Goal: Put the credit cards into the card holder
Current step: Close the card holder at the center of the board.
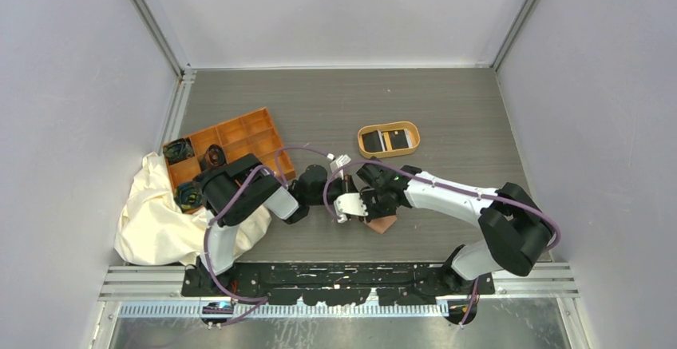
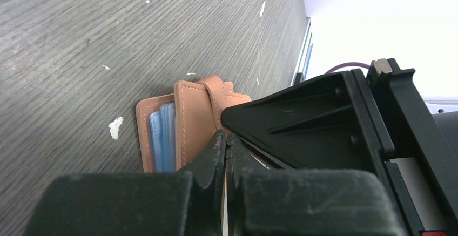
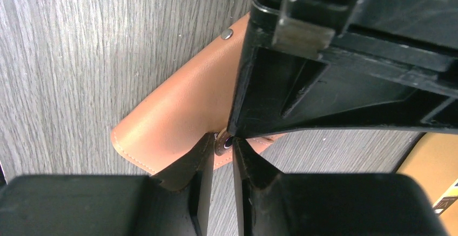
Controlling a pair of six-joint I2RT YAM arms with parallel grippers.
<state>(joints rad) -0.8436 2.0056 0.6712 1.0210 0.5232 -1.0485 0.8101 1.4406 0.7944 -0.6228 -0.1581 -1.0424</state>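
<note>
Leather card holder (image 2: 192, 122) on table (image 1: 319, 101) | left gripper (image 2: 225, 150) pressed together at its flap | right gripper (image 3: 222, 150) pinches snap tab (image 3: 222, 140) | I fear tab slips, holder folds shut | credit cards (image 1: 372, 140) in oval tray (image 1: 387, 124)

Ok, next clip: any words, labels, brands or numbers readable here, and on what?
No text can be read in any view.
Black cards in the oval tan-rimmed tray: white patches, too small to read.
Pinkish-brown leather wallet: plain surface with stitching, no lettering.
</note>
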